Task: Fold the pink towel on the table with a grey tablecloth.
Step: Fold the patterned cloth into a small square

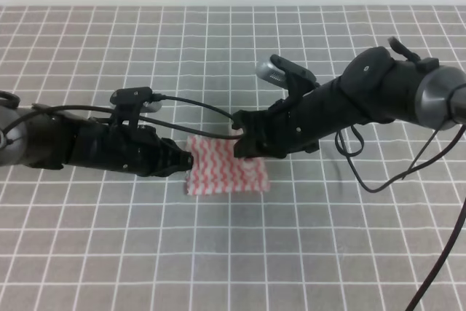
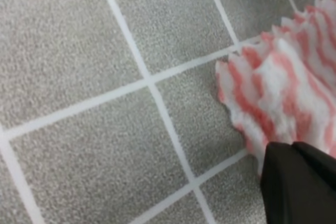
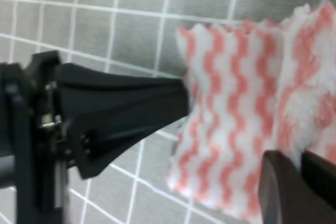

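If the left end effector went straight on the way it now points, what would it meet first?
The left end effector points rightward and already sits at the edge of the pink towel. It would push into that cloth first, then probably reach the right end effector, though depth is unclear.

Grey tablecloth (image 2: pixel 94 145) with white grid lines fills most of the left wrist view, running diagonally. Pink towel (image 2: pixel 286 85), pink-red and white wavy stripes, pinked edge, occupies the 2 to 4 o'clock area, its scalloped corner lying on the cloth. Left gripper (image 2: pixel 299 184): a dark fingertip at 5 o'clock, overlapping the towel's lower edge; jaw opening not discernible.
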{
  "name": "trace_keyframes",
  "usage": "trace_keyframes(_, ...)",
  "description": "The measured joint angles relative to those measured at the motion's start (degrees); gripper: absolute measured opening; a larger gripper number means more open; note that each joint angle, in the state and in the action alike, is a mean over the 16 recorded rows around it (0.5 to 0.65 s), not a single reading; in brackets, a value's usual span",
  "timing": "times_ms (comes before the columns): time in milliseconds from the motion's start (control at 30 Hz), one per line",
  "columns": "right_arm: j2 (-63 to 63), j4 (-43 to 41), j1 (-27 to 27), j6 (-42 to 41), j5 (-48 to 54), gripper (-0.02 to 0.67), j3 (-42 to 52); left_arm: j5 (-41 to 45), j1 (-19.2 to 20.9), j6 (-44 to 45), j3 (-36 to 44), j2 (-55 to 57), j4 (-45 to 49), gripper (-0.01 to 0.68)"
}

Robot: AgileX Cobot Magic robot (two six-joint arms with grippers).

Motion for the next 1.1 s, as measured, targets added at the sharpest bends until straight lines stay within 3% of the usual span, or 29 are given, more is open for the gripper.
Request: trace_keyframes(1100, 4.96, 5.06, 4.15, -3.42, -0.5, -0.009, -5.32, 0.35, 0.01, 0.15, 0.0, 0.21, -0.27, -0.001)
